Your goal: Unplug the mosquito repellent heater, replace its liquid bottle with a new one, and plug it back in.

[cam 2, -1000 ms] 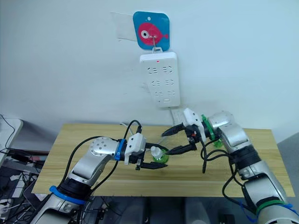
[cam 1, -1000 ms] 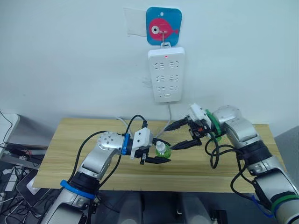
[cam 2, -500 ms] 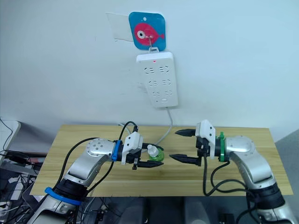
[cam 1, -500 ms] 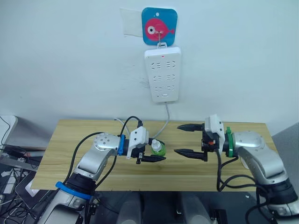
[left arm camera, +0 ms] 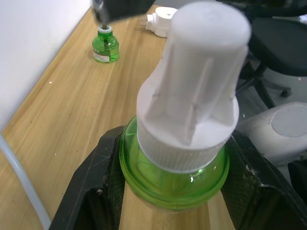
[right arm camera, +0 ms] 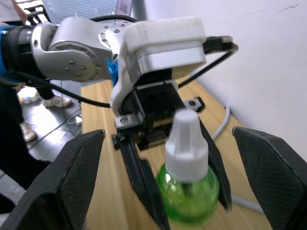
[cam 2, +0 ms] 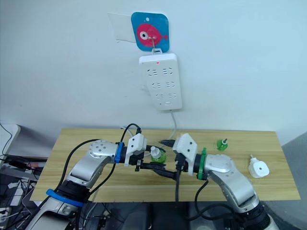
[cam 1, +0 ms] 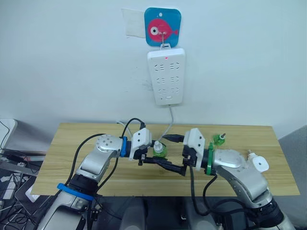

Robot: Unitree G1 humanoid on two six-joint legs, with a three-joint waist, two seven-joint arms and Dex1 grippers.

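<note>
The wooden table point(cam 1: 72, 143) stands against a wall where one white power strip point(cam 1: 166, 76) hangs unused. The right tool point(cam 1: 170, 152), fingers spread wide, flanks the left tool point(cam 1: 154, 156), which pinches the new one point(cam 1: 159, 150), green with a white cap, near the table's middle. The mosquito repellent heater point(cam 1: 258, 163) lies unplugged near the right edge. Its liquid bottle point(cam 1: 219, 140), capless, stands toward the back edge.
</note>
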